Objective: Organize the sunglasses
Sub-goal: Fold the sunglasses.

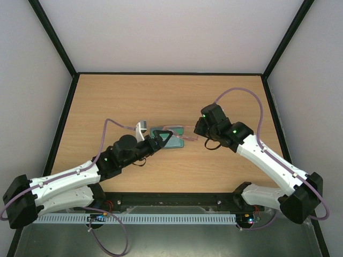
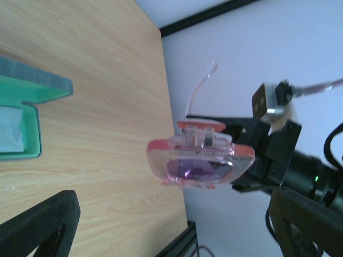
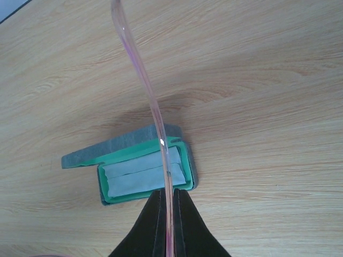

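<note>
The sunglasses (image 1: pixel 178 130) have a translucent pink frame and pinkish lenses. They hang in the air over the open grey-blue case (image 1: pixel 170 140). My right gripper (image 1: pixel 198 133) is shut on one slim arm of the sunglasses (image 3: pixel 155 118), seen edge-on between its fingers (image 3: pixel 167 199). In the left wrist view the sunglasses (image 2: pixel 201 163) face the camera, one arm curving upward. My left gripper (image 1: pixel 162 140) is open and empty beside the case, its fingertips (image 2: pixel 48 219) spread wide either side of the sunglasses. The case (image 3: pixel 144 160) has a green lining and holds a folded light blue cloth (image 3: pixel 142 176).
The case (image 2: pixel 32 93) lies at the middle of the wooden table (image 1: pixel 118 101). A black frame (image 1: pixel 166 73) and pale walls bound the table on the far, left and right sides. Both arms meet over the case.
</note>
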`<state>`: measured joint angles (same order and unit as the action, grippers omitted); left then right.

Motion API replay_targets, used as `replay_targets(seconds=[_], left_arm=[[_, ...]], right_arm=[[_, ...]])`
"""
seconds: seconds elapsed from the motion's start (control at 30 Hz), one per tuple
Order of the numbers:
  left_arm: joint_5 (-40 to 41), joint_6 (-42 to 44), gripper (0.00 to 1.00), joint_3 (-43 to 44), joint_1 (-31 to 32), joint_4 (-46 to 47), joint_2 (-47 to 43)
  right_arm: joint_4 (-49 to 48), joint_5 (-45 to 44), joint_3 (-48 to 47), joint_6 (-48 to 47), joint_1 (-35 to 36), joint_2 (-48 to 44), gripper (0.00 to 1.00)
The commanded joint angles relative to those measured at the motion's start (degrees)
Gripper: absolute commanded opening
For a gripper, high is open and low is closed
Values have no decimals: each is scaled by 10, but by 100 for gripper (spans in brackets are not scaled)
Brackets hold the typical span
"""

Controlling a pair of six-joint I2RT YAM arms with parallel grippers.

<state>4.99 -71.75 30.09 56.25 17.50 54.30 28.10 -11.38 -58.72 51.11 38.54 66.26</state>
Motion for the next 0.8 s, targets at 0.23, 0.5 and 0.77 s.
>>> replay_targets(seconds=[0.23, 0.5, 0.77], left_arm=[[94, -27, 99, -20, 14, 137, 27], [97, -26, 99, -11, 22, 147, 66], [104, -23, 99, 9, 28, 149, 94]], right_arm=[[-20, 15, 28, 38, -2, 4, 1], [-28, 21, 28, 41, -1, 12, 1], [-41, 30, 44, 43, -1, 19, 1]])
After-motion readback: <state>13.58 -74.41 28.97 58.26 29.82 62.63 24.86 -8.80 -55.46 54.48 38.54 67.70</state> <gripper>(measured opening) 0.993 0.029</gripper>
